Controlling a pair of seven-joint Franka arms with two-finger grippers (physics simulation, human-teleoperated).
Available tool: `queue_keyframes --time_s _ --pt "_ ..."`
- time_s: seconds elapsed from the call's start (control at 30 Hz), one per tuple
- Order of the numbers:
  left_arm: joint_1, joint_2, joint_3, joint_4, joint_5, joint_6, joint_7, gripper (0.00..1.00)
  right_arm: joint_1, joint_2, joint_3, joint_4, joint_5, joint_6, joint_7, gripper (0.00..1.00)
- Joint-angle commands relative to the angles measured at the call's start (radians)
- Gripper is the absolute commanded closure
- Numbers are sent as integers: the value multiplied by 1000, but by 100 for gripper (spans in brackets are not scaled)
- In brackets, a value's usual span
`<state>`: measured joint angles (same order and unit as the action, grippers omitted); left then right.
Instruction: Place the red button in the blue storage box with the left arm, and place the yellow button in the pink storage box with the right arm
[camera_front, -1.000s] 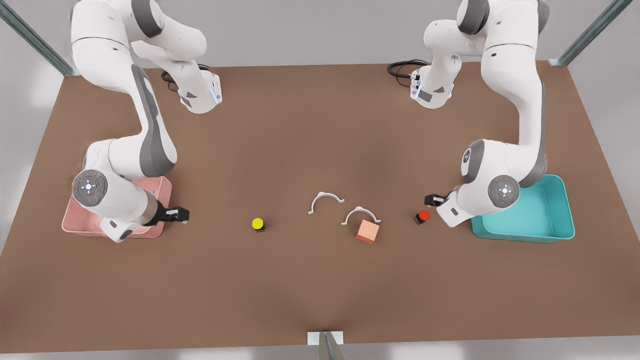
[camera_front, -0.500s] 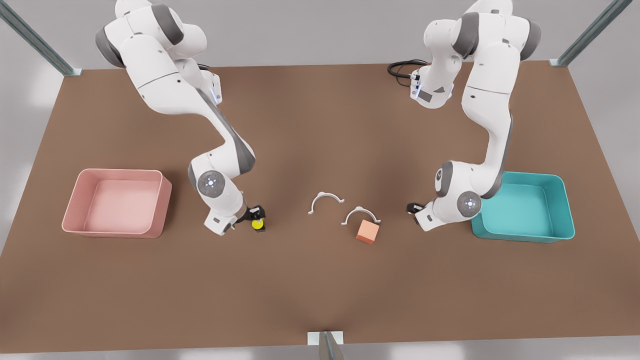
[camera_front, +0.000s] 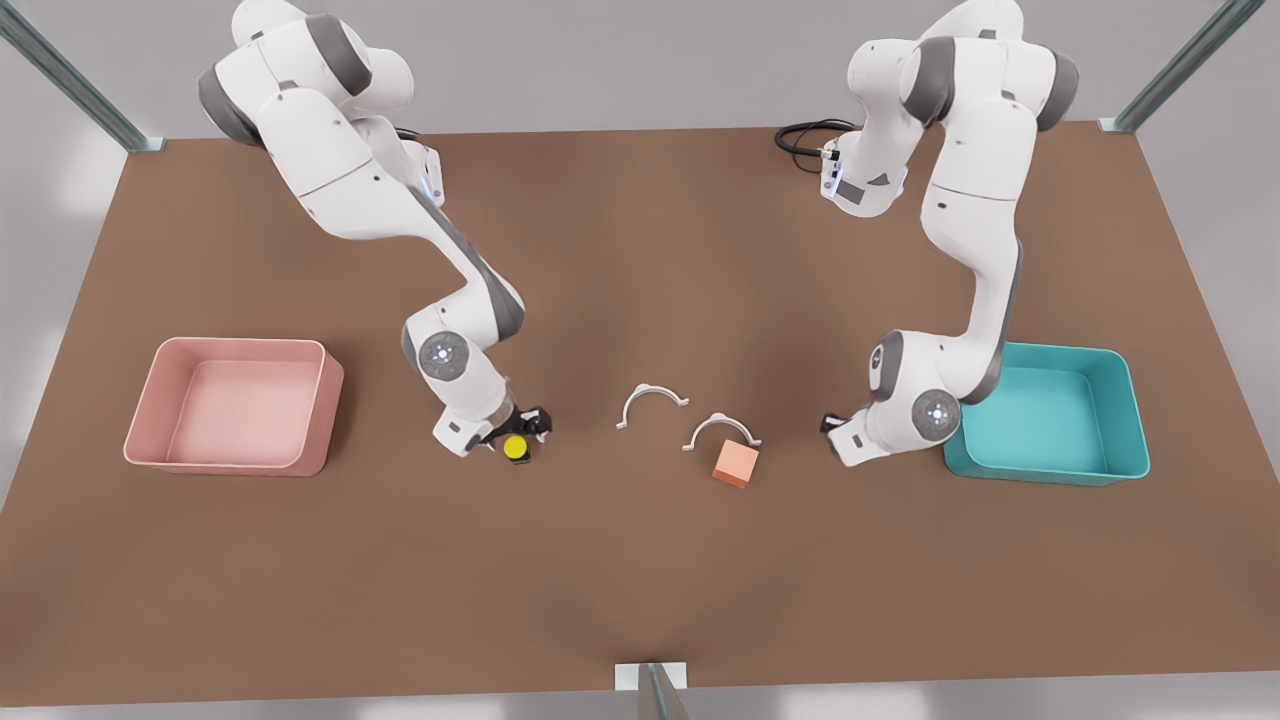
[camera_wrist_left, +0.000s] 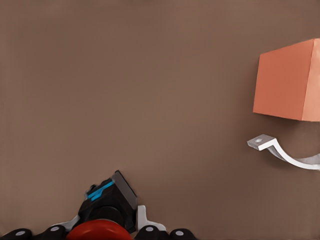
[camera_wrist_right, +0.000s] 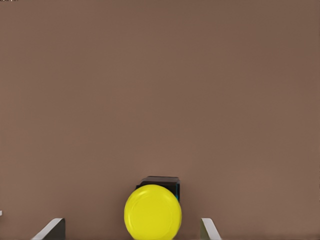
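Right gripper (camera_front: 517, 432) hangs with fingers (camera_wrist_right: 52, 229) spread, the yellow button (camera_wrist_right: 152, 211) between them on the table. The left gripper (camera_front: 829, 424) is over the red button (camera_wrist_left: 96, 233); its finger state cannot be told. Both buttons look small, rigid, light; their dark bases seem the best grip.

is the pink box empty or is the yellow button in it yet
Empty: the pink box shows bare floor, and the yellow button sits on the table by the right gripper.

Front cam high, looking down at table (camera_front: 640, 560); wrist cams close, downward.
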<state>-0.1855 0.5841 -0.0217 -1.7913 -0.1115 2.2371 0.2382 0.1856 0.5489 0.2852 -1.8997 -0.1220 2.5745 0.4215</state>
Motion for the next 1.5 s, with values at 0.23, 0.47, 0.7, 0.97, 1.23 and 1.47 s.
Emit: queue_keyframes --time_s 0.23,0.47,0.7,0.97,1.23,1.47 --pt "37 -127 385 98 -7 -384 734 51 -9 28 -14 16 -50 78 103 0" --pt "127 -75 385 32 46 -355 902 0 -11 77 -15 14 -102 128 105 0" --pt "-15 -127 374 455 -48 -576 -38 0 -9 123 -17 22 -153 191 105 0" --pt "-107 -362 243 386 113 -611 -361 0 -9 126 -28 22 -189 193 103 43" --pt "-114 -354 243 400 99 -613 -365 0 -9 135 -28 19 -209 193 105 48" --pt "-112 -354 243 400 89 -611 -365 0 -9 137 -28 13 -211 191 103 49"
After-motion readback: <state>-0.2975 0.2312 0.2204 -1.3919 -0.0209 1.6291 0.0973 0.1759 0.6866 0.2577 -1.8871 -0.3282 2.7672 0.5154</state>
